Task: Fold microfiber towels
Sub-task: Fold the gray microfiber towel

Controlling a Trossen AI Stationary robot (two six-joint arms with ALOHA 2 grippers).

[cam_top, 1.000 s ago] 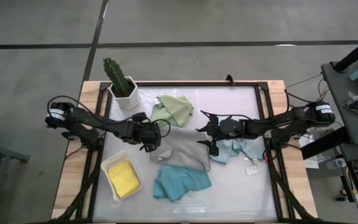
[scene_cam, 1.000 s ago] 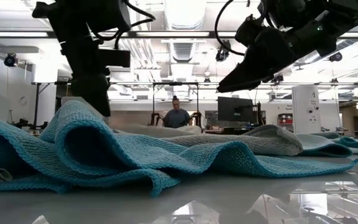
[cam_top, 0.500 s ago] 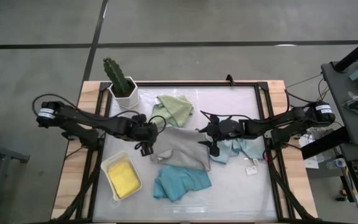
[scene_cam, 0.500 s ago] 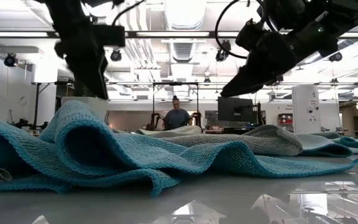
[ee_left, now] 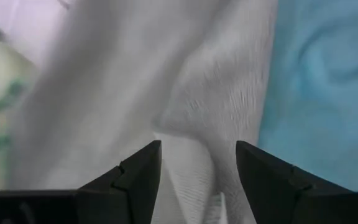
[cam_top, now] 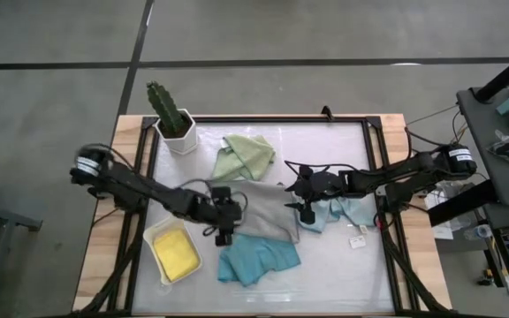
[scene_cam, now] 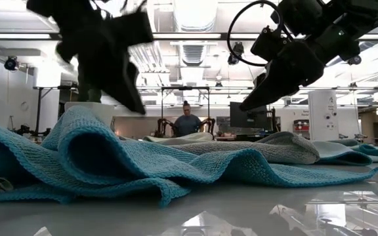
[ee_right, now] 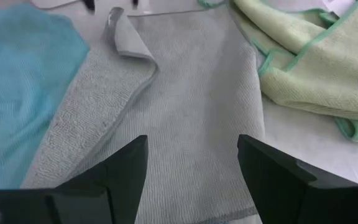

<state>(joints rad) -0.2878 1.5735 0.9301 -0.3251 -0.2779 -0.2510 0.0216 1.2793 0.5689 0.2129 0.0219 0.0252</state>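
We see the left gripper point(cam_top: 222, 231) over the near-left corner of the grey towel point(cam_top: 259, 212), fingers spread wide with nothing between them — in its wrist view a rumpled grey fold sits just past the tips, teal cloth beside it. The right gripper point(cam_top: 305, 210) hangs at the grey towel's right edge, fingers also wide apart and empty; its wrist view looks down the flat grey cloth, one corner flipped over. The grey towel lies mid-table, partly spread, its near edge overlapping the teal towel point(cam_top: 256, 260), which is crumpled at the front of the table and fills the low view's foreground point(scene_cam: 110, 160). The sage green towel point(cam_top: 246, 156) sits bunched at the back, touching the grey one's far edge. The pale blue towel point(cam_top: 347, 210) lies under the right arm, just right of the grey. The yellow towel point(cam_top: 176, 252) rests folded in the white tray point(cam_top: 155, 233) at front left. A potted cactus point(cam_top: 170, 113) stands at the back-left corner. A person point(scene_cam: 187, 122) sits far off in the room behind.
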